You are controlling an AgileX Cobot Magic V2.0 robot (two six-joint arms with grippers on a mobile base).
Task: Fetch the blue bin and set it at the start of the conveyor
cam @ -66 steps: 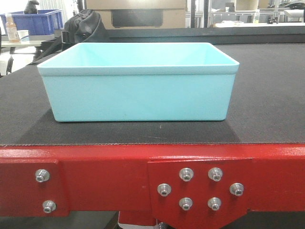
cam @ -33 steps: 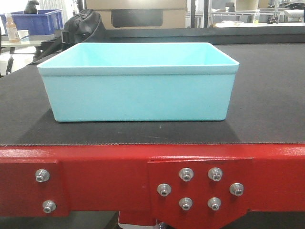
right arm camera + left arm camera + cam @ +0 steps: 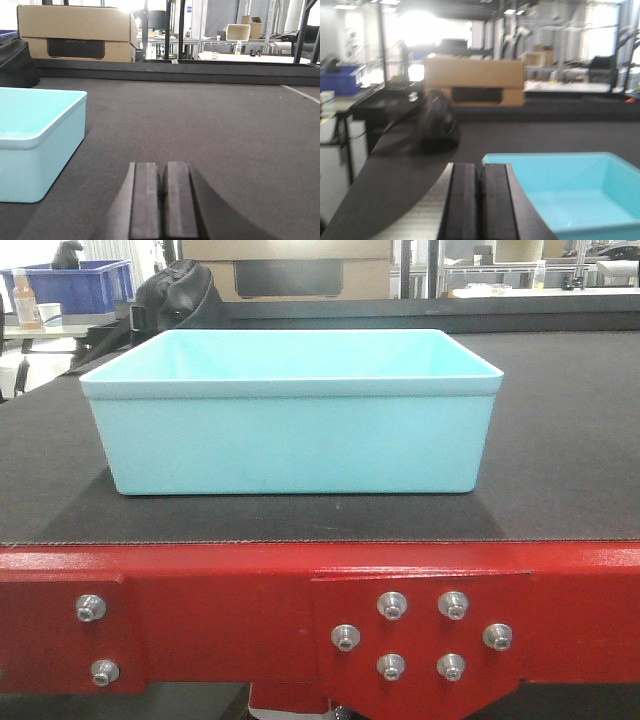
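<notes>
We see the blue bin [image 3: 290, 410] sitting upright and flat on the dark grey belt of the conveyor start [image 3: 560, 440], set a little back from the near edge, where the red frame [image 3: 200, 600] carries silver hex bolts [image 3: 391, 606]: 2 on the left and a cluster of 6 on the centre plate. The bin is open at the top and looks empty from what we can see of its inside. In the left wrist view, our left gripper [image 3: 479, 200] shows its 2 black pads pressed together with nothing between them, just to the left of the bin's near left corner [image 3: 560, 190] and not touching it; that view is blurred. In the right wrist view, our right gripper [image 3: 161, 205] also has its 2 pads closed against each other, empty, low over bare belt [image 3: 225, 125], with the bin's right end [image 3: 35, 140] off to its left and apart from it. Behind the bin we see a black bag [image 3: 175, 295] resting at the belt's far left, a large cardboard box [image 3: 75, 32] beyond the belt's far edge, and a dark blue crate [image 3: 75, 285] on a table at the back left.
</notes>
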